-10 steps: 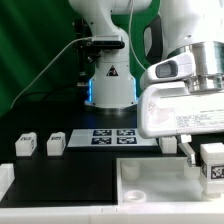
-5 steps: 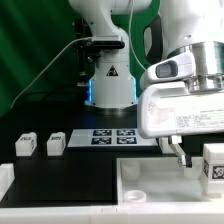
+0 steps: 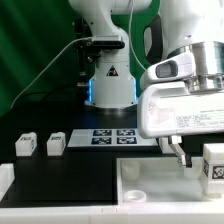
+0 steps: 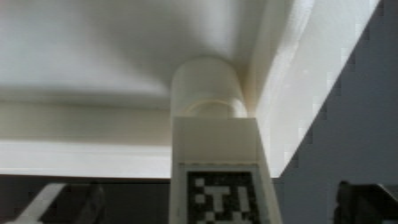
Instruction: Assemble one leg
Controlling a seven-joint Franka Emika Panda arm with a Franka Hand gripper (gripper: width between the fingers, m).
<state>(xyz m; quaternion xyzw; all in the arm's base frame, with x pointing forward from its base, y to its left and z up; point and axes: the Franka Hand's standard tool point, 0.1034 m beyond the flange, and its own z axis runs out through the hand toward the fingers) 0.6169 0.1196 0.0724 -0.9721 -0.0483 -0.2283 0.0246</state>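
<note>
You see the gripper (image 3: 186, 158) now spread, released since a second ago, one leg (image 3: 211, 165) in the tabletop (image 3: 150, 187) corner, two legs (image 3: 55, 144) at the table's left, one behind the gripper.

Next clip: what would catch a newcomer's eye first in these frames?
The big white robot arm housing fills the exterior view's right, its open claw hanging by a small white plastic block-like leg with a black-and-white tag standing at the large white tray-like tabletop. Two similar tagged white blocks sit on the black table at the exterior view's left, beside the flat marker board.
</note>
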